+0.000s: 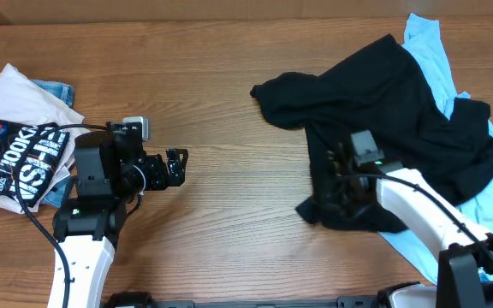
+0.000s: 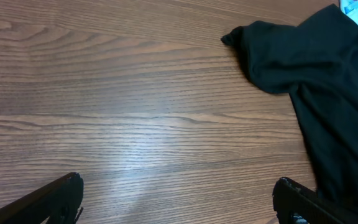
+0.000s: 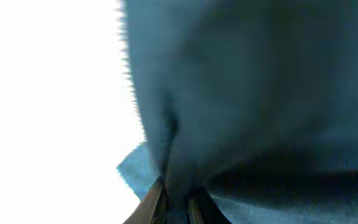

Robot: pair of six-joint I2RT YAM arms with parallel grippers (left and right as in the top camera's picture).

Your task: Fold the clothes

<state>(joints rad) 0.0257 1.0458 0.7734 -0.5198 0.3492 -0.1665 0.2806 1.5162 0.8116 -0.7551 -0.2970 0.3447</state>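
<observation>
Between jaws of the right gripper (closed) bunches the black shirt.

The right claw is sunk in the black garment; its fingertips are nearly closed. Its wrist view is a close blur of dark cloth, washed out white at the left. The light blue garment beyond that claw is mostly covered and cut by the right edge. The left claw shows only clipped fingertips in its wrist view; the printed stack behind it is cut at the left edge.
</observation>
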